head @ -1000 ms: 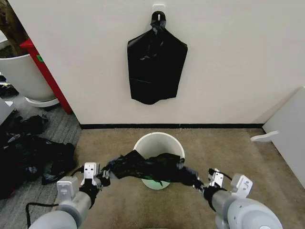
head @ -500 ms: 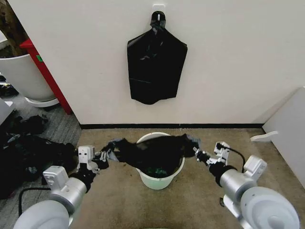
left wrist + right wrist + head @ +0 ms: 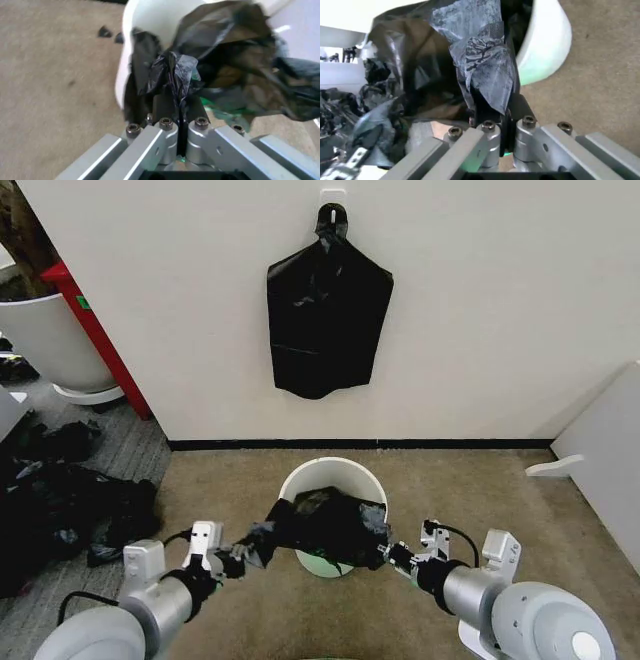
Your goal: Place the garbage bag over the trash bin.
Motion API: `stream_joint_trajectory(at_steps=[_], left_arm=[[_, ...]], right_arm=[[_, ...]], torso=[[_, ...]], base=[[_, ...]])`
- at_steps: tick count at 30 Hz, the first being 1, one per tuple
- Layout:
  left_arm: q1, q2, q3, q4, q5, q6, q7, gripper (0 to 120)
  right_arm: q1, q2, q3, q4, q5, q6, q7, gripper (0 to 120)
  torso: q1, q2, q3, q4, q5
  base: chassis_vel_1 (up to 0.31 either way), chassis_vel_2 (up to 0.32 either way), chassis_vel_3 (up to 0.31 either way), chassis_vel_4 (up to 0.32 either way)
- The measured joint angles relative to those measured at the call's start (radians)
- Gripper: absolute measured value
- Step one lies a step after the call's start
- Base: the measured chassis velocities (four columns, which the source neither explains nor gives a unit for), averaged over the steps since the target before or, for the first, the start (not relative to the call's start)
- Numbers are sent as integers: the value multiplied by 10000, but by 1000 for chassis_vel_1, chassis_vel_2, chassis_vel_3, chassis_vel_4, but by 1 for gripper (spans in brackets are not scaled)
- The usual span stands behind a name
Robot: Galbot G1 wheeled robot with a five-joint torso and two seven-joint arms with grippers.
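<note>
The cream-white trash bin [image 3: 305,477] stands on the tan carpet before the wall. The glossy black garbage bag [image 3: 325,525] is stretched across its near half, sagging into the opening, while the far rim stays bare. My left gripper [image 3: 237,553] is shut on the bag's left edge, just off the bin's near left side. My right gripper [image 3: 387,553] is shut on the right edge, at the bin's near right side. In the left wrist view the fingers [image 3: 167,112] pinch bunched film [image 3: 172,73] beside the bin wall [image 3: 122,78]. The right wrist view shows film [image 3: 487,71] clamped beside the bin [image 3: 545,48].
A flat black bag [image 3: 328,320] hangs from a wall hook above the bin. At the left are a large white tub [image 3: 50,340], a red post [image 3: 95,330] and a heap of black bags [image 3: 60,500]. A white panel [image 3: 605,450] stands at the right.
Both grippers have pulled back toward me and closer together with the bag. It had covered most of the opening; it now covers the near half, and the far rim shows.
</note>
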Motion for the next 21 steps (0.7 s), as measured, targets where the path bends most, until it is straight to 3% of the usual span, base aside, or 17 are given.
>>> stream_joint_trajectory(at_steps=[5,8,21], left_arm=[[-139,28,203,309,954,-311,596,0],[-164,-29,238,936,1533,-314,692,0],[-83,-310,244,1962,2268,138,1272,0]], right_arm=[[64,96,-203,0,-350,-28,68,0],[45,204,-292,1,-458,-28,448,0],[-71,422,-257,-343,-314,-174,1418,0]], torso=[[0,0,0,0,2],[0,0,0,0,-1],[0,0,0,0,1]], base=[[0,0,0,0],[0,0,0,0],[0,0,0,0]])
